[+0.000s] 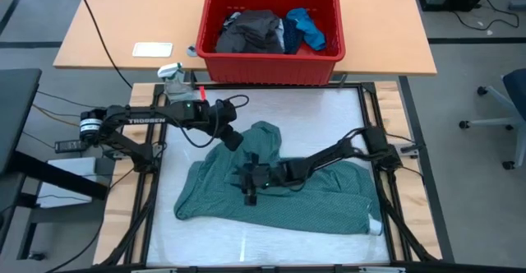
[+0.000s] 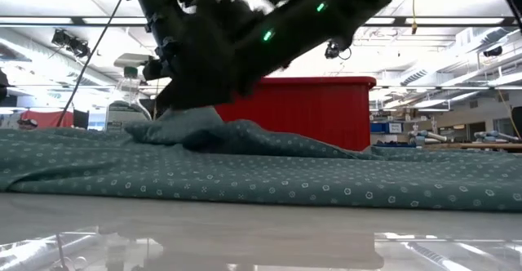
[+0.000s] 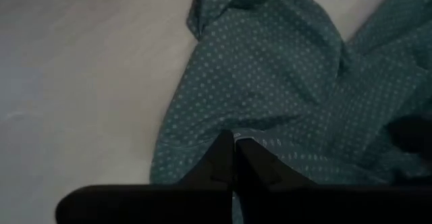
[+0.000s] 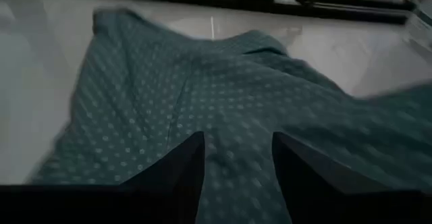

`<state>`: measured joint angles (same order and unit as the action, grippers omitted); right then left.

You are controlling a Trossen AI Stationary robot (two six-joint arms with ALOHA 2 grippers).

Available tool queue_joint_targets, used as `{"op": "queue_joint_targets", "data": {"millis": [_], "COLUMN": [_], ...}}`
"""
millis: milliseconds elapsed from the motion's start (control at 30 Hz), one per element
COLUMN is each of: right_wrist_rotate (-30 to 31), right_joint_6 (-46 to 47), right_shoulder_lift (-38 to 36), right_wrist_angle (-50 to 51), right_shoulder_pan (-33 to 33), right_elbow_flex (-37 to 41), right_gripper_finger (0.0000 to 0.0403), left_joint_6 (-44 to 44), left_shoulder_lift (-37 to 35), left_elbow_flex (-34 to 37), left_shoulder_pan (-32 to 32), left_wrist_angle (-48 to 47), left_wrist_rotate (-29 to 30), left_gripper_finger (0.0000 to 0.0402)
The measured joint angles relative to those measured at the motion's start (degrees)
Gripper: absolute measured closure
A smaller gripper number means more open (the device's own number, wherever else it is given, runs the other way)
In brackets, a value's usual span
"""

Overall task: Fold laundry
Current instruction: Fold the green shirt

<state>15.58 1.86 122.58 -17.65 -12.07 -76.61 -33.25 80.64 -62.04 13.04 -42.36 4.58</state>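
From above, the teal-green shirt (image 1: 288,192) lies crumpled across the middle of the white work mat (image 1: 320,113), one part reaching up toward the mat's far edge. My left gripper (image 1: 233,138) sits at the shirt's upper left part; my right gripper (image 1: 250,181) rests over the shirt's centre. This view shows the red bin (image 1: 271,28) on the wooden table (image 1: 115,18) beyond the mat's far edge. Inside it lie a dark grey piece (image 1: 251,33) and a bright blue piece (image 1: 306,28). A clear spray bottle (image 1: 173,77) stands near the mat's far left corner, and a white card (image 1: 153,49) lies on the wooden table.

At table height, the shirt (image 2: 269,169) stretches across the whole width, raised in a hump at the left under my dark arms, which block much of the bin's red wall (image 2: 314,112) behind.

My left wrist view shows my fingers (image 3: 223,166) pressed together on a fold of the dotted shirt (image 3: 283,82), bare mat beside it.

My right wrist view shows my fingers (image 4: 185,163) standing apart just over the shirt (image 4: 202,96), nothing held between them.
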Motion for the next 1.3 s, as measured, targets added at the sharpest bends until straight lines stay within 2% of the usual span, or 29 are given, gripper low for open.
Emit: {"op": "queue_joint_targets", "data": {"millis": [100,200,367,500,633,833,1033,1133,1300], "right_wrist_rotate": [1.4,5.7,8.9,11.0,10.6,10.5,8.1,8.0,8.4], "right_joint_6": [-5.5,-6.2,-5.5,-2.8,1.1,4.8,14.6,19.8,17.4], "right_shoulder_lift": [4.5,8.1,12.7,14.4,14.0,13.8,13.0,11.2,4.0], "right_wrist_angle": [-1.7,-2.0,-1.2,6.4,15.8,16.3,17.2,18.7,28.6], "right_shoulder_pan": [-0.7,-1.2,-1.2,-1.2,-1.0,-0.9,-0.3,-0.1,-0.8], "right_elbow_flex": [-4.0,-7.6,-12.5,-16.2,-18.1,-18.2,-18.2,-18.2,-18.2], "right_gripper_finger": [0.0222,0.0222,0.0229,0.0251,0.0271,0.0300,0.0389,0.0393,0.0396], "left_joint_6": [2.5,5.0,8.9,10.7,12.7,17.9,20.4,22.1,21.1], "left_shoulder_lift": [0.0,0.0,0.0,0.0,0.0,0.0,0.0,0.0,0.0], "left_elbow_flex": [0.0,0.0,0.0,0.0,0.0,0.0,0.0,0.0,0.0], "left_shoulder_pan": [0.0,0.0,-0.1,-0.1,-0.1,-0.1,-0.1,0.6,1.9], "left_wrist_angle": [-1.4,-4.0,-6.8,-7.3,-7.3,-7.4,-7.9,-9.7,-13.4], "left_wrist_rotate": [-0.1,-0.2,-0.2,-0.3,-0.4,-2.5,-3.0,-3.5,-5.7], "left_gripper_finger": [0.0393,0.0393,0.0393,0.0393,0.0393,0.0393,0.0393,0.0397,0.0399]}}
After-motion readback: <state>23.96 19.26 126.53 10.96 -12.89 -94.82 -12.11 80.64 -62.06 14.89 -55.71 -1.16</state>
